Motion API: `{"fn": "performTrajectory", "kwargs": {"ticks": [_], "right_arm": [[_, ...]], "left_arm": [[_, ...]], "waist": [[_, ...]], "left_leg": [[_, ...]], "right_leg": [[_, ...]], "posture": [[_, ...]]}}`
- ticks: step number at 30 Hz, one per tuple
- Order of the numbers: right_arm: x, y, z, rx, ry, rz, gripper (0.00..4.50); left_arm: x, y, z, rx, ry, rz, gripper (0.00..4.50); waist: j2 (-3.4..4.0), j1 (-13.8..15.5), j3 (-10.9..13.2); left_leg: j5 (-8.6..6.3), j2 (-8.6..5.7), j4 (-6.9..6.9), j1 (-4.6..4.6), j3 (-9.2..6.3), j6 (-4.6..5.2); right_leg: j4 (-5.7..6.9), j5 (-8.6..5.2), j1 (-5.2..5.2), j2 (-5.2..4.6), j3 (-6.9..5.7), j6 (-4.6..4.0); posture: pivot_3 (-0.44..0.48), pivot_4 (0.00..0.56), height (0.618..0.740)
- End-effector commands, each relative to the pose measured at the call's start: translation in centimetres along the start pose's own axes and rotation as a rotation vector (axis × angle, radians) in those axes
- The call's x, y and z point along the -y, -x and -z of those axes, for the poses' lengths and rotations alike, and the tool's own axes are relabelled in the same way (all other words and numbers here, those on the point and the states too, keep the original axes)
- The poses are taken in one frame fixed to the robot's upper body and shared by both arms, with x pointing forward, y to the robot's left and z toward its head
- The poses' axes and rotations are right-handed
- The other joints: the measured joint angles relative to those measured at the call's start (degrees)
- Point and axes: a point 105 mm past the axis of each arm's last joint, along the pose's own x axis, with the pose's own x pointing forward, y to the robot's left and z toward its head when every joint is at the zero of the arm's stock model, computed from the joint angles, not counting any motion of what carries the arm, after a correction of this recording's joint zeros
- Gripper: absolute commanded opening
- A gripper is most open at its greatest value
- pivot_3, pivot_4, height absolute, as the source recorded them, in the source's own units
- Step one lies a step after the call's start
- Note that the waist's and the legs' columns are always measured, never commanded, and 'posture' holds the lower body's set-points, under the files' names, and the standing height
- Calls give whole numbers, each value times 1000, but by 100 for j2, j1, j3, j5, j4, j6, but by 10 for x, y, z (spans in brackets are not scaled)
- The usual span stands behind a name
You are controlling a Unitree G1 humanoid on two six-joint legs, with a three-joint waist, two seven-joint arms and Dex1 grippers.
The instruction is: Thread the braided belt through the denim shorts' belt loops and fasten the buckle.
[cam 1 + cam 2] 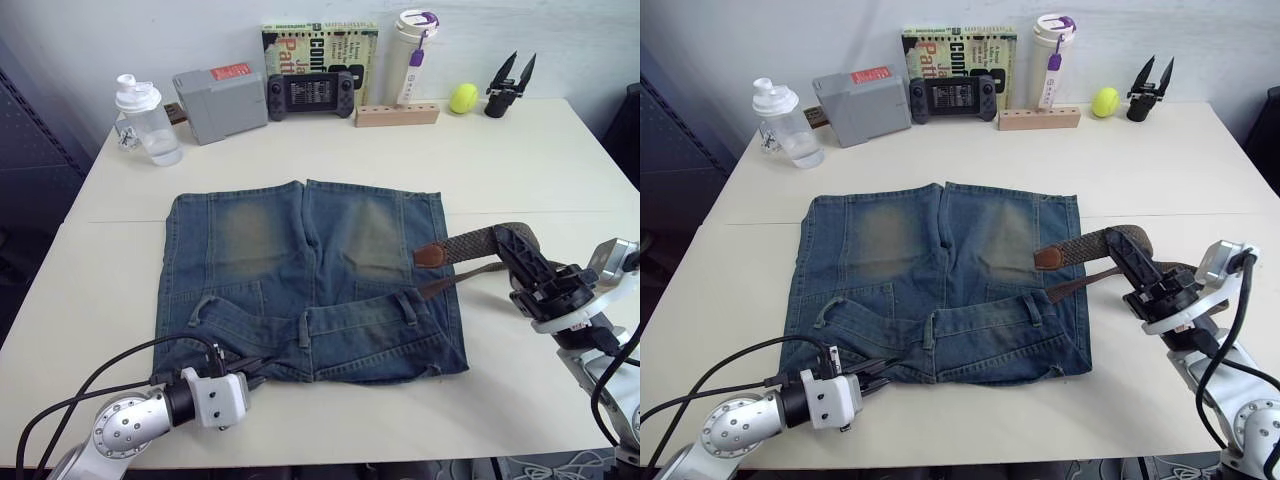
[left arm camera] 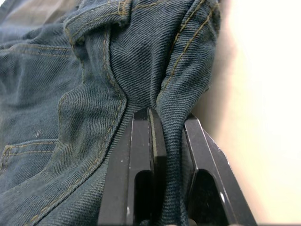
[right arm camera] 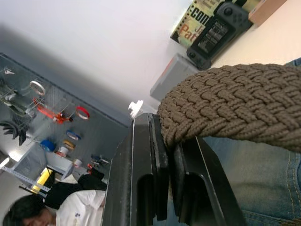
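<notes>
The denim shorts lie flat on the white table, waistband toward me. Belt loops stand along that waistband. At its near left edge my left gripper is shut on a fold of the denim, seen up close between its fingers. Right of the shorts, my right gripper is shut on the bend of the braided belt, which is doubled over. The belt's brown leather end hangs in the air above the right part of the shorts. The buckle is hidden.
Along the far edge stand a shaker bottle, a grey box, a game controller, a book, a tumbler, a wooden block, a tennis ball and a spare black gripper.
</notes>
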Motion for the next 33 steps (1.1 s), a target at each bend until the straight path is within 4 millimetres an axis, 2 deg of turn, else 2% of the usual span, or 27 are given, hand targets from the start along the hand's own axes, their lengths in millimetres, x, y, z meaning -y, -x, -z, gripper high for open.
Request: {"fn": "performTrajectory", "kwargs": {"ticks": [1, 3, 7, 11, 13, 16, 19, 23, 29, 33], "right_arm": [[-9, -2, -4, -15, 23, -30, 0], [-7, -2, -5, -24, 29, -23, 0], [-6, -4, -8, -54, 44, -7, 0], [-5, -5, -10, -101, 50, 13, 0], [-3, -3, -8, -149, 47, 31, 0], [3, 2, -1, -235, 65, 76, 0], [9, 3, 7, -283, 76, 111, 0], [22, 7, 8, -290, 99, 182, 0], [30, 14, 7, -310, 130, 232, 0], [36, 15, 17, -348, 145, 262, 0]], "left_arm": [[-5, 5, -11, 38, 42, 2, 2231], [-5, 10, -20, 74, 90, 39, 3095], [-18, 31, -47, 180, 329, 106, 3095], [-28, 55, -70, 223, 493, 261, 3095], [-41, 63, -79, 270, 552, 288, 3095], [-67, 60, -83, 344, 625, 237, 3095], [-77, 49, -82, 361, 603, 228, 3095], [-80, 33, -76, 359, 541, 230, 3095], [-75, 20, -77, 362, 473, 273, 3095], [-72, 15, -76, 355, 445, 279, 3095]], "waist": [[1, 1, 1], [0, 1, 1], [4, 4, 5], [12, 0, 16], [21, 9, 22], [32, 38, 28], [31, 22, 28], [28, 10, 29], [25, 17, 31], [25, 19, 31]], "left_leg": [[0, -2, 0, -1, 1, 0], [0, -4, 1, -2, 1, 1], [0, -3, 5, -3, -2, 1], [0, -3, 10, -4, -7, -1], [1, -6, 11, -6, -7, -1], [1, -12, 15, -11, -8, 0], [2, -13, 15, -8, -6, -1], [-2, -24, 10, -7, 11, -8], [0, -17, 10, -10, 29, -17], [0, -17, 11, -6, 26, -17]], "right_leg": [[6, 0, 0, 6, -2, 0], [9, 0, 0, 21, -6, 1], [11, 1, 1, 12, -3, 1], [2, -1, 3, 10, -8, -1], [6, -1, 3, 27, -9, -1], [4, 0, 6, 34, -9, 0], [6, 3, 11, 51, -2, 5], [-4, 5, 6, 80, 13, 8], [-4, 4, 3, 93, 18, 7], [-3, 5, 3, 92, 26, 8]], "posture": [[0, 150, 726], [0, 150, 726], [0, 150, 726], [0, 150, 726], [0, 150, 726], [0, 150, 726], [0, 150, 726], [0, 150, 726], [0, 150, 726], [0, 150, 726]]}}
